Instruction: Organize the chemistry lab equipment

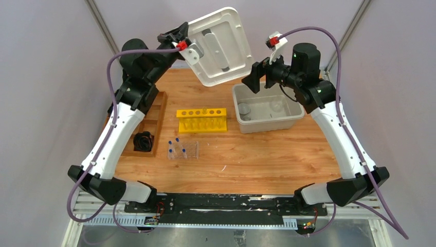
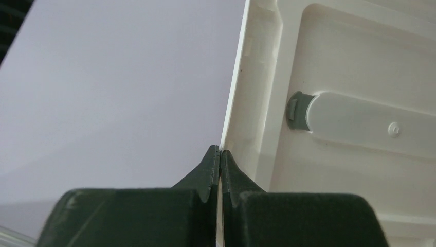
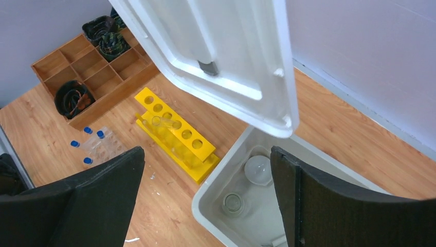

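Lid (image 2: 360, 62) cut off by top and right edges, left wrist view. Bin (image 3: 205, 198) interior partly screened by lid, right gripper fingers (image 3: 334, 206). Wooden tray (image 1: 154, 108) partly covered by left arm (image 1: 118, 134). Small white piece (image 1: 223, 168) not resolved.

The left arm (image 1: 115, 134) is reaching up and away, its pincer (image 2: 220, 154) clamping shut on the edge of a white rectangular plastic lid (image 2: 360, 62), while the right arm (image 1: 339, 134) is holding its pincer (image 3: 205, 154) wide open, gripping nothing.

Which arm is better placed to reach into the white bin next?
Right. The right claw is open and empty above the open bin; the left claw is shut on the lid, holding it up.
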